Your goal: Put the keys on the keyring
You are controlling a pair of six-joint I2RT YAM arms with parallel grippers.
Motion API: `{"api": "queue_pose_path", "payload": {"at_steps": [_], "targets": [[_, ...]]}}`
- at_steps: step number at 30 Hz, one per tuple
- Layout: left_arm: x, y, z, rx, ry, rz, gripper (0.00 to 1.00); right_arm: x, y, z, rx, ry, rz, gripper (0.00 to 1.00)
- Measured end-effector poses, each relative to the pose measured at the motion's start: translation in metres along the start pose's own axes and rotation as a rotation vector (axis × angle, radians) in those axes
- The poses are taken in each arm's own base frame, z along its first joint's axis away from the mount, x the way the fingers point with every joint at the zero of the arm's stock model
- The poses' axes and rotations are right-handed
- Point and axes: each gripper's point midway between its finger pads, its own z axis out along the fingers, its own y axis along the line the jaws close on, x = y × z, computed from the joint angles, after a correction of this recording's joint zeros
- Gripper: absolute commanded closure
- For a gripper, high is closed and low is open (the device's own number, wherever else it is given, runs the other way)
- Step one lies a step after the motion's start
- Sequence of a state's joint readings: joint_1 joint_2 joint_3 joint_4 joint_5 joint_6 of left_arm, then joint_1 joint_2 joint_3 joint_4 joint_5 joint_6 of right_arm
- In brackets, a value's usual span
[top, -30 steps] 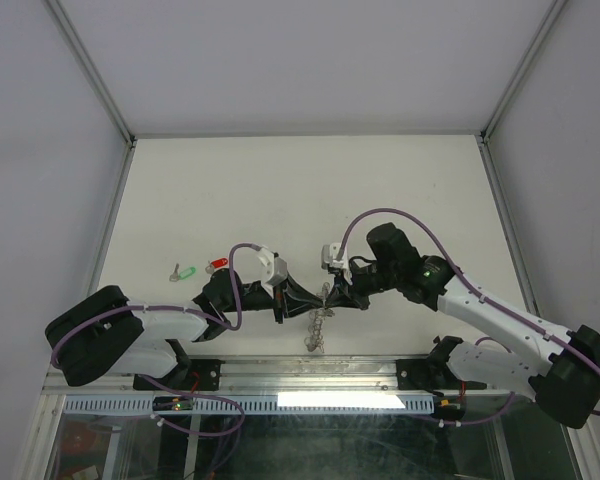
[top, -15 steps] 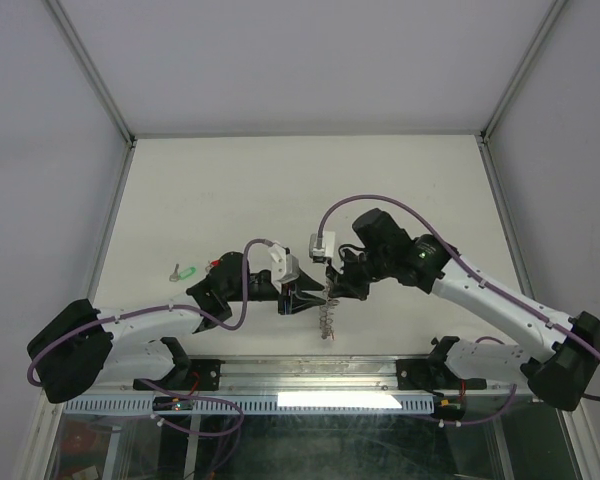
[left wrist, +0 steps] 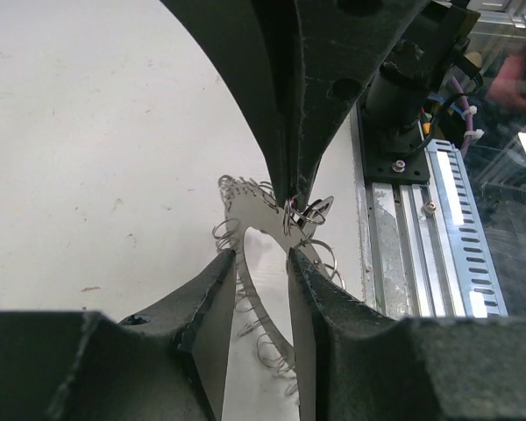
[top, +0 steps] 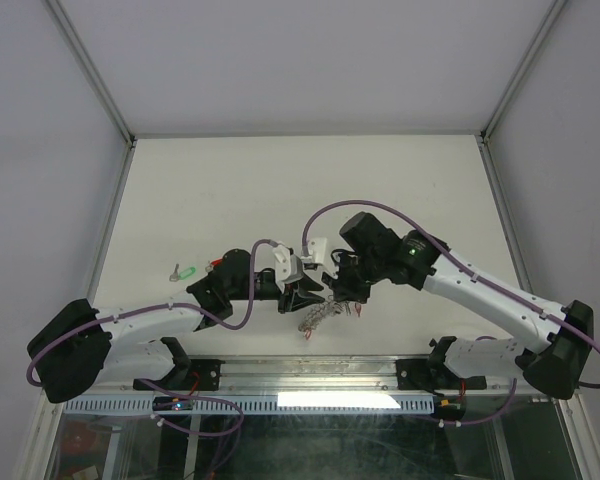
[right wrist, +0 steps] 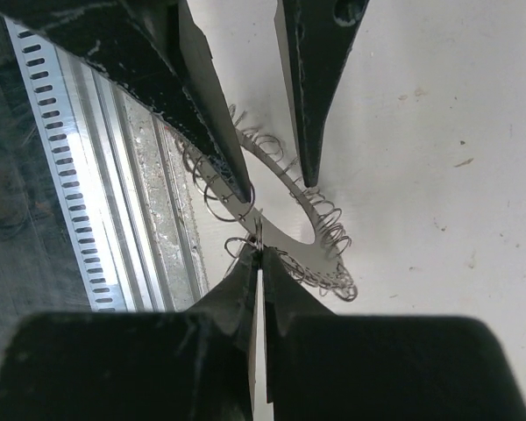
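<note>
The keyring (top: pixel 318 315), a flat grey ring fringed with small wire loops, hangs tilted well above the table near its front edge. My right gripper (right wrist: pixel 259 254) is shut on one wire loop at the rim of the keyring (right wrist: pixel 285 215). My left gripper (left wrist: pixel 260 259) is open, its two fingers straddling the band of the keyring (left wrist: pixel 261 210) without pinching it. In the top view the left gripper (top: pixel 305 296) and right gripper (top: pixel 342 292) meet tip to tip over the ring. A green-headed key (top: pixel 186 271) lies on the table to the left. A red-headed key (top: pixel 217 263) peeks out beside the left arm.
The white table (top: pixel 280 190) is walled on three sides. An aluminium rail with slots (left wrist: pixel 421 246) runs along the near edge, right beside the keyring and the arms' bases.
The left gripper, nearly shut a second ago, has opened a little around the ring's band. The right arm lifted the keyring slightly, and the ring swung from hanging down to a flatter tilt.
</note>
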State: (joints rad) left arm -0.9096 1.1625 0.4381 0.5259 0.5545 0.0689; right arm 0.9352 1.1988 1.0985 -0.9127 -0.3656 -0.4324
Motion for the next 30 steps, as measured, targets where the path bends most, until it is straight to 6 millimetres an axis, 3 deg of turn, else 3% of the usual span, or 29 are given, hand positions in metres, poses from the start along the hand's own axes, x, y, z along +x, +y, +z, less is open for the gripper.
{"api": "queue_pose_path", "payload": {"at_steps": [15, 20, 24, 30], "targets": [[0.0, 0.001, 0.002, 0.0, 0.002, -0.007, 0.74, 0.002, -0.003, -0.003, 0.028, 0.021, 0.027, 1.0], [-0.006, -0.001, 0.001, -0.016, -0.051, 0.004, 0.76, -0.006, -0.003, 0.003, 0.026, -0.021, 0.02, 1.0], [0.001, -0.002, -0.006, -0.043, -0.07, -0.012, 0.78, -0.001, 0.0, 0.007, 0.008, -0.029, 0.033, 1.0], [-0.005, -0.003, -0.007, -0.043, -0.097, -0.003, 0.83, -0.002, -0.001, 0.009, -0.009, -0.05, 0.056, 1.0]]}}
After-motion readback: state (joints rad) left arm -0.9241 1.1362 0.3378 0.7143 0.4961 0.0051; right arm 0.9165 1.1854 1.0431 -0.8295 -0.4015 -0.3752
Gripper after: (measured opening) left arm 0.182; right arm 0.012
